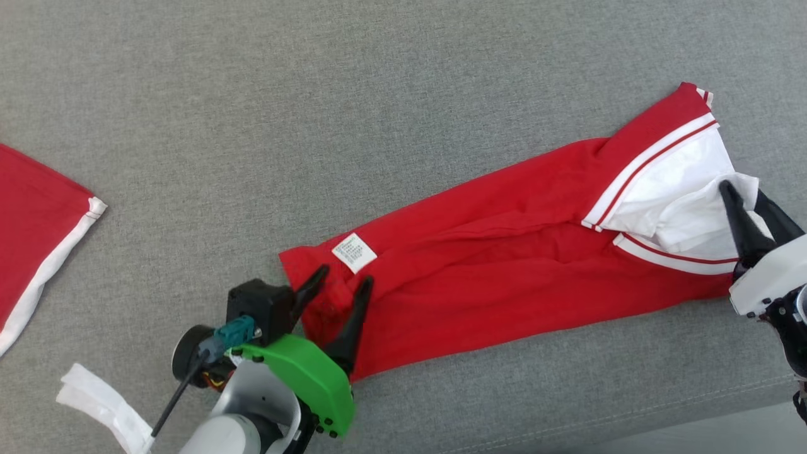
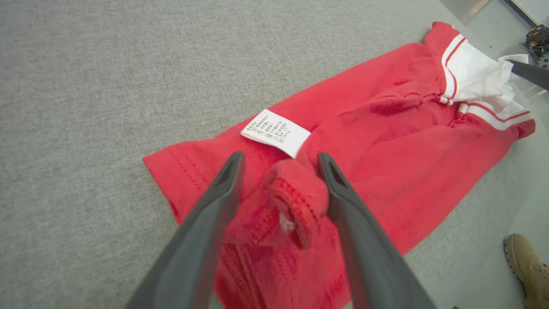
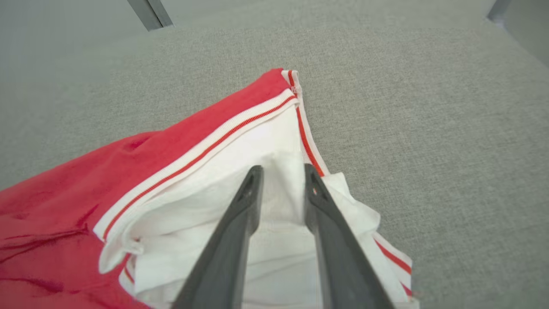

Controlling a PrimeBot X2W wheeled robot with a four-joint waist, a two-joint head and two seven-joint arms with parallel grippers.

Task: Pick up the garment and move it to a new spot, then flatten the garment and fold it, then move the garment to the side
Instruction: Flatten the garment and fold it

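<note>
Garment [image 1: 504, 252], red with a white collar end, lies stretched over the grey cloth worktop [image 1: 315, 94] between the two tools. The left tool [image 1: 345, 276] has its fingers apart, straddling a bunched knot of red hem, with the care label [image 1: 354, 252] just beyond its fingertips. It pinches nothing. The right tool [image 1: 743, 190] stands with its fingers close about a white fold at the other end; I cannot tell whether they truly clamp it. The step looks like flattening. To do it well, the left tool should close low on the hem bunch. Both tools should then draw apart along the cloth's length, low over the worktop, and let go only once the creases between them lie smooth.
</note>
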